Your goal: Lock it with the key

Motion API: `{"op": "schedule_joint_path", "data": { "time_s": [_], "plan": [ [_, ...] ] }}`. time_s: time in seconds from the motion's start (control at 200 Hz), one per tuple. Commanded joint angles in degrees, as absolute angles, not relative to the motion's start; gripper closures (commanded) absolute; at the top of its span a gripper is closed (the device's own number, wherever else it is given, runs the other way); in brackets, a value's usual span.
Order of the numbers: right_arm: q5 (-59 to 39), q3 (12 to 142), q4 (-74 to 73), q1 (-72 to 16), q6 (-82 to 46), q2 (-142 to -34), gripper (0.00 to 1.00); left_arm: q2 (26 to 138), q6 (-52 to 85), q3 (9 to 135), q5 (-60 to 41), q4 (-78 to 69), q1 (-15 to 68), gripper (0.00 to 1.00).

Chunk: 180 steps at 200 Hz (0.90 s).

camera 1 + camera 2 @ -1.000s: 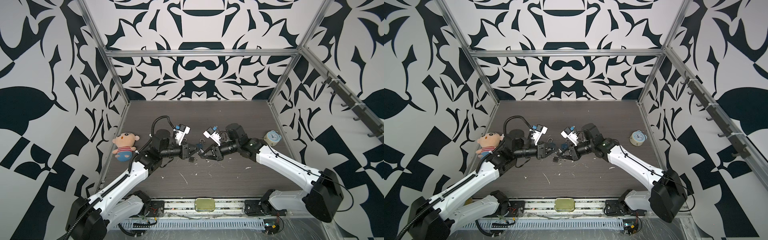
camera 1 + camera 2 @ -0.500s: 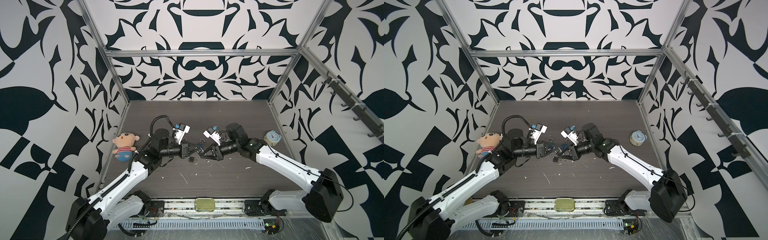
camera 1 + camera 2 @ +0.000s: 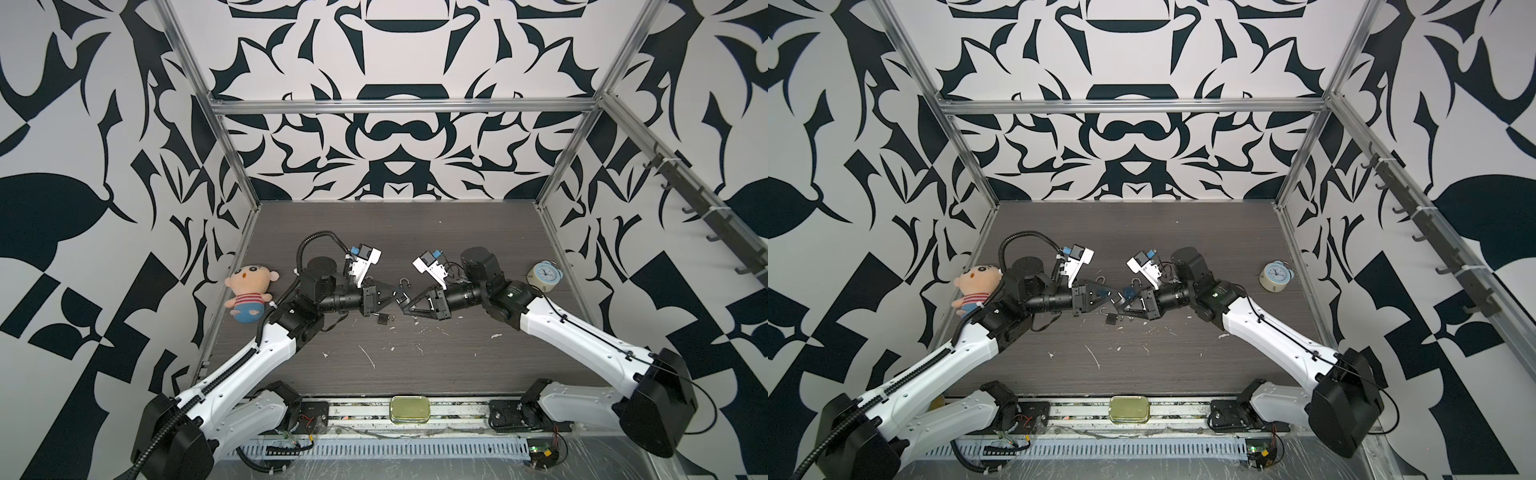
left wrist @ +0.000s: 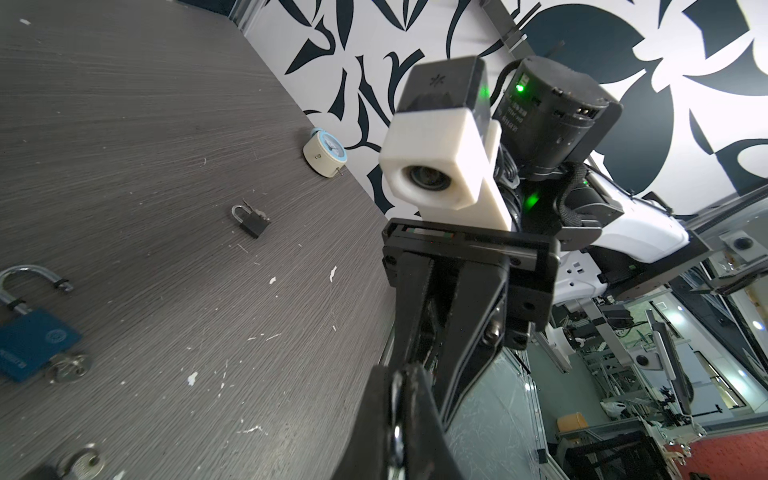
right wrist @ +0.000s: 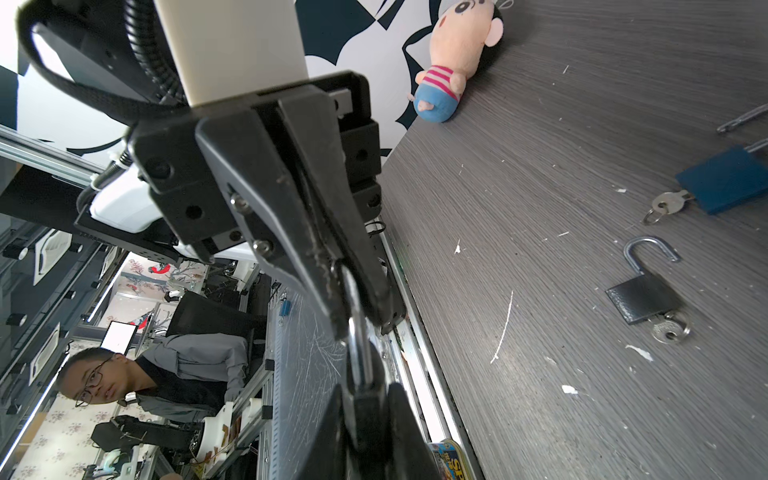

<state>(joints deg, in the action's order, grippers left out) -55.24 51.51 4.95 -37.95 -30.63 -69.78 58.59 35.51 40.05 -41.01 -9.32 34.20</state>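
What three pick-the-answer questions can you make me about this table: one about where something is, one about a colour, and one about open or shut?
1. Where on the table does the doll lie?
A) left edge
B) right edge
C) middle

2. What colour is the clock face?
A) red
B) light blue
C) green

3. How is the shackle of the black padlock?
A) swung open
B) clicked shut
C) missing

Answers:
1 A, both top views show it by the left edge.
2 B, the dial is pale blue.
3 A, one end of the loop hangs free of the body.
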Motion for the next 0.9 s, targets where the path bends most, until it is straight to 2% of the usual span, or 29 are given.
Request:
{"op": "schedule_joint_path", "data": {
  "time_s": [0.0, 0.425, 0.895],
  "plan": [
    [-61.81, 53.89, -7.27, -38.34, -35.39, -66.09, 1.0, 61.03, 33.49, 36.58, -37.66, -5.63, 34.11, 1.0],
    [-64.33, 52.6, -14.36, -38.32, -40.89, -66.36, 1.0, 62.43, 33.21, 33.66, -35.71, -9.04, 34.13, 1.0],
    [-62.67, 52.87, -17.97, -37.55, -43.1, -67.72, 1.0, 62.06, 36.12, 29.56, -36.62, -12.57, 34.23, 1.0]
  ]
}}
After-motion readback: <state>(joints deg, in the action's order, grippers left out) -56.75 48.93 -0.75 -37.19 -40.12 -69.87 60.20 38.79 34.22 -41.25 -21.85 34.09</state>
